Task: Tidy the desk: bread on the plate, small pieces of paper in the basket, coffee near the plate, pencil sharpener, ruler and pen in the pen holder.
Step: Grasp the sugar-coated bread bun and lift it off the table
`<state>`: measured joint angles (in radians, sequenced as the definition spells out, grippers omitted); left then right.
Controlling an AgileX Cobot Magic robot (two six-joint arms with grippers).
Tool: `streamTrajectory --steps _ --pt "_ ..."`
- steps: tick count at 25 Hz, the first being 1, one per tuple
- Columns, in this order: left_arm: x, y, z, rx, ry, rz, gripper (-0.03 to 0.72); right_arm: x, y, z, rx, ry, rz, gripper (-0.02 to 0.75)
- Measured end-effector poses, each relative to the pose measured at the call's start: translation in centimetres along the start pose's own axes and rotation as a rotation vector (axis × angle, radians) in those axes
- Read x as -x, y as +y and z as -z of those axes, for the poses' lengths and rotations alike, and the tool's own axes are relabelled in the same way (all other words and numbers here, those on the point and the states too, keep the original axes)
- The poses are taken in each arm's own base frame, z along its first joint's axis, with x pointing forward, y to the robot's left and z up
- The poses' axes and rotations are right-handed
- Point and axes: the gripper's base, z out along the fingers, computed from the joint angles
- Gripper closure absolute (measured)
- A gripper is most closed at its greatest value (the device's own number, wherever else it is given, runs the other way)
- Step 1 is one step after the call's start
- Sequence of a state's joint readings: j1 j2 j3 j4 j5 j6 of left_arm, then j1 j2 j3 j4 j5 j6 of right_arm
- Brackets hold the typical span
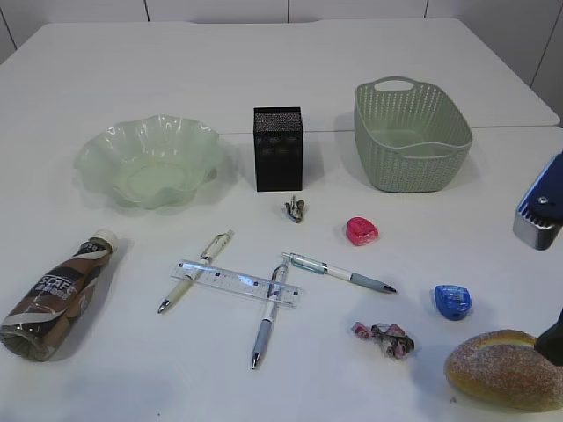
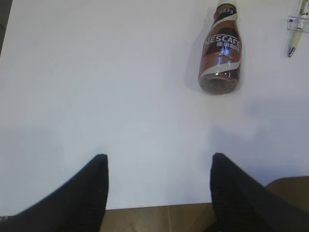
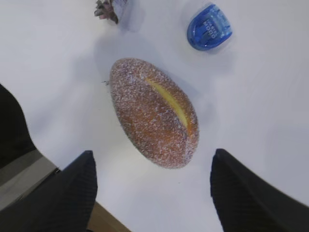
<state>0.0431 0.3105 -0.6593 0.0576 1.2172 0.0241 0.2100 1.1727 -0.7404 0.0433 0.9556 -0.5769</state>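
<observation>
Right gripper spread wide, holding nothing, poised above the bread, which lies on the desk just ahead of the open jaws and centred between them. Left gripper likewise spread and empty near the desk's front edge, with the coffee lying on its side well ahead and a little to the right. Risks, judged from here: bread set slantwise to the jaws, so closing may catch it at an angle and roll or squash it; soft crust likely to dent under a hard pinch; blue pencil sharpener just beyond the bread to the right and pink-grey paper wad just beyond to the left, both liable to be nudged by a wide descent. Coffee round and lying flat, apt to roll if gripped off-centre. Farther out from the right gripper: three pens, one lying free, two crossing the ruler, so lifting one could drag the rest; a pink sharpener; a greyish wad. Farthest row: plate empty; pen holder, contents not visible; basket appears empty.
</observation>
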Motion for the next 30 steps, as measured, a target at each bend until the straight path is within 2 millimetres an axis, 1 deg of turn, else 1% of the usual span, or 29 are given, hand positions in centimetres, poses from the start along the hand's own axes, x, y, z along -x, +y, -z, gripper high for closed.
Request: streamTrajectory --steps 4,8,13,14,15,16,17,24,30 --pt "0.0 0.1 0.0 0.007 0.000 -0.003 0.222 0.2 -0.6 -0.1 -0.073 -0.027 0.039 0.151" --pt "0.0 0.1 0.0 0.014 0.000 -0.005 0.222 0.1 -0.7 -0.6 -0.077 -0.012 0.048 0.150" --pt "0.0 0.4 0.0 0.045 0.001 -0.016 0.222 0.5 -1.1 -2.9 -0.025 0.069 0.095 0.150" --pt "0.0 0.5 0.0 0.051 0.001 -0.019 0.222 0.5 -1.1 -2.9 -0.025 0.069 0.095 0.150" --pt "0.0 0.5 0.0 0.055 0.001 -0.020 0.222 0.6 -1.2 -3.7 -0.005 0.097 0.101 0.150" --pt "0.0 0.5 0.0 0.055 0.001 -0.020 0.222 0.6 -1.2 -3.7 -0.005 0.097 0.104 0.150" --pt "0.0 0.5 0.0 0.056 0.001 -0.021 0.222 0.6 -1.2 -4.4 0.011 0.121 0.110 0.150" --pt "0.0 0.5 0.0 0.058 0.000 -0.022 0.222 0.5 -1.1 -4.7 0.025 0.135 0.136 0.150" --pt "0.0 0.5 0.0 0.058 0.000 -0.022 0.222 -0.2 -0.7 -5.9 0.060 0.175 0.183 0.150"
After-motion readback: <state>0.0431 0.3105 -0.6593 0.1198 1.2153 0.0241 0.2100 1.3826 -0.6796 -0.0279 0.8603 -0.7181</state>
